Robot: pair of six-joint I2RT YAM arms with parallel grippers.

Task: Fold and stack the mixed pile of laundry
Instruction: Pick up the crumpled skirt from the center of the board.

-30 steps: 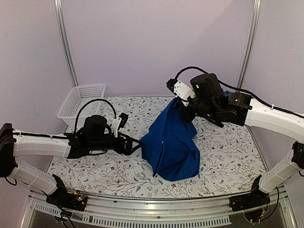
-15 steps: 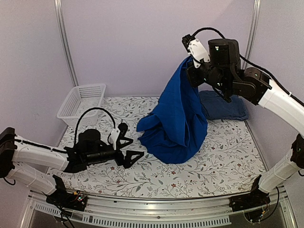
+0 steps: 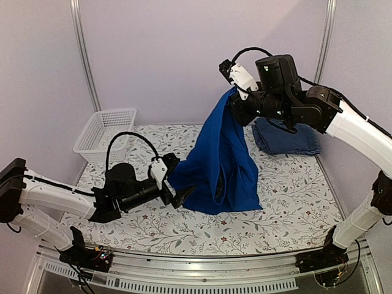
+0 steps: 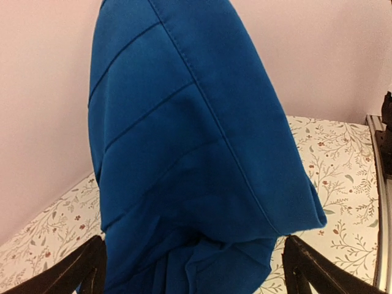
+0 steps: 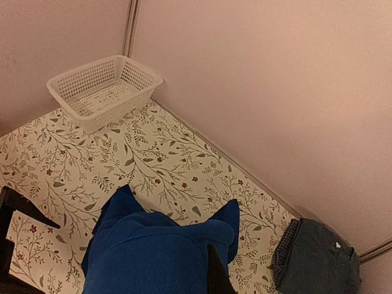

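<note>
Done so far: a folded stack (image 3: 286, 138) lies at the far right of the tabletop (image 3: 294, 202), close to the back wall. The right wrist view shows a dark navy piece (image 5: 321, 257) on top, with the edge of a small-checked shirt (image 5: 282, 252) showing under it.
In work: the royal-blue garment (image 3: 220, 159) is unfolded. It hangs as a tall drape near the middle of the tabletop, its top lifted high and its lower folds bunched on the flowered cloth.
Left to do: judging from this, the blue garment must be spread flat, folded and added to the stack. No other loose laundry is in view.
Right hand (image 3: 234, 101): closed tight on the top of the royal-blue garment, carrying it well above the tabletop. In its own view the cloth covers most of the fingers.
Left hand (image 3: 177, 180): spread to its widest and holding nothing. It is low, at the garment's lower left edge, and in its own view the drape hangs between the two dark fingers (image 4: 86, 269). Whether either finger touches the cloth cannot be told.
Basket (image 3: 113, 112): white mesh, at the far left corner, well apart from the garment, with nothing seen in it.
</note>
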